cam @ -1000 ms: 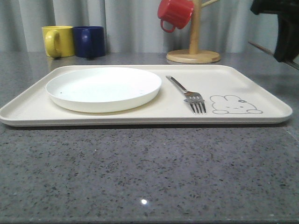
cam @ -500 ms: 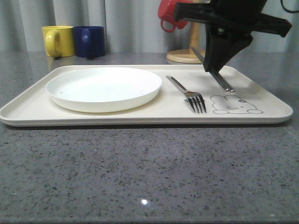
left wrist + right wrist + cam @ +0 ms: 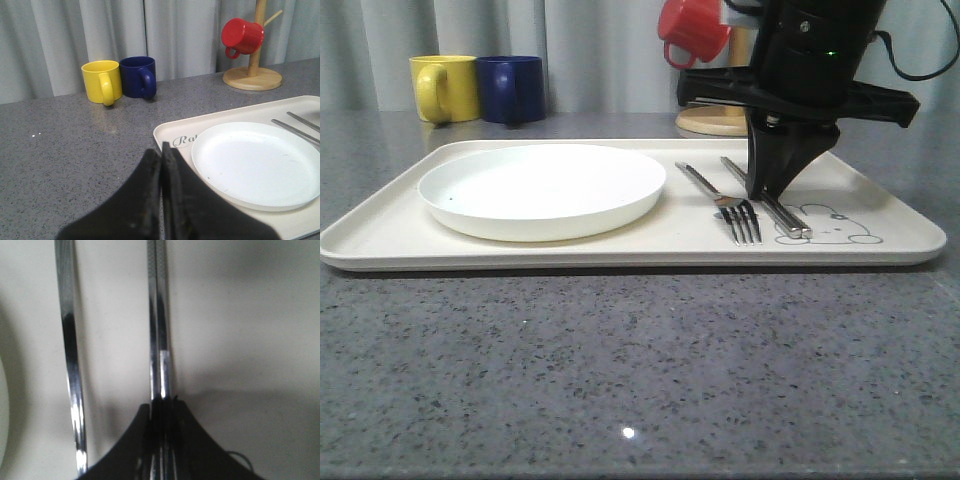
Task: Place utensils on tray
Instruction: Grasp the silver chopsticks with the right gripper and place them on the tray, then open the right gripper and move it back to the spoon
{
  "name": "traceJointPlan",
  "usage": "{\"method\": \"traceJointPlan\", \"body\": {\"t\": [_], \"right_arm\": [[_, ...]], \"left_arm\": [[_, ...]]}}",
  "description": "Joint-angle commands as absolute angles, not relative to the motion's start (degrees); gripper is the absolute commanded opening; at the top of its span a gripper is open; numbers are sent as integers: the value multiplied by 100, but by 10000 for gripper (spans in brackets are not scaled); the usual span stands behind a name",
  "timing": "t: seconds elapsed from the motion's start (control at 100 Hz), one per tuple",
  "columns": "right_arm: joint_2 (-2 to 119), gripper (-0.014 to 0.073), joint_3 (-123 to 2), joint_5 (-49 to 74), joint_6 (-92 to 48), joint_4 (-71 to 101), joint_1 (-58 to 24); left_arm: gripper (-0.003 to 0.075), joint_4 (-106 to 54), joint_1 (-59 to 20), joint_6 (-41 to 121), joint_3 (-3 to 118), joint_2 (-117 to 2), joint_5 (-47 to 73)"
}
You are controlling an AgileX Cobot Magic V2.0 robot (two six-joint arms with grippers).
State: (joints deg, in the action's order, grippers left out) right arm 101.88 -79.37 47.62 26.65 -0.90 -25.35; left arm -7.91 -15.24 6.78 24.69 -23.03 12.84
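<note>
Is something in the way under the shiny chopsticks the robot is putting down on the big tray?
Nothing visible is. The pair of slim steel chopsticks, held by the right gripper, lies over bare cream tray beside the steel fork, its end on the rabbit drawing.

A grey speckled stone countertop [image 3: 620, 370] fills the foreground, with a small bright light glint near its front edge. Behind it hang pale grey pleated curtains [image 3: 65, 35] in soft, even light. At the back stand 2 mugs, a yellow mug [image 3: 444, 88] touching a navy mug [image 3: 512, 89], and a wooden mug tree [image 3: 253, 70] holding 1 red mug [image 3: 242, 36].
</note>
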Motion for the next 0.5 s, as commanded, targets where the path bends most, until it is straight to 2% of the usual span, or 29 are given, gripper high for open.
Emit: {"method": "traceJointPlan", "body": {"t": [0.0, 0.1, 0.16, 0.49], "right_arm": [[9941, 111, -8103, 4625, 2658, -163, -2535], [9923, 234, -8103, 4629, 2658, -163, -2535], [9912, 270, -8108, 4629, 2658, -163, -2535], [9174, 277, -8194, 4684, 2521, -689, -2243]], "left_arm": [[-19, -811, -1563, 676, 2616, -2345, 816], [-19, -811, -1563, 676, 2616, -2345, 816], [-19, -811, -1563, 676, 2616, -2345, 816], [-19, -811, -1563, 676, 2616, -2345, 816]]}}
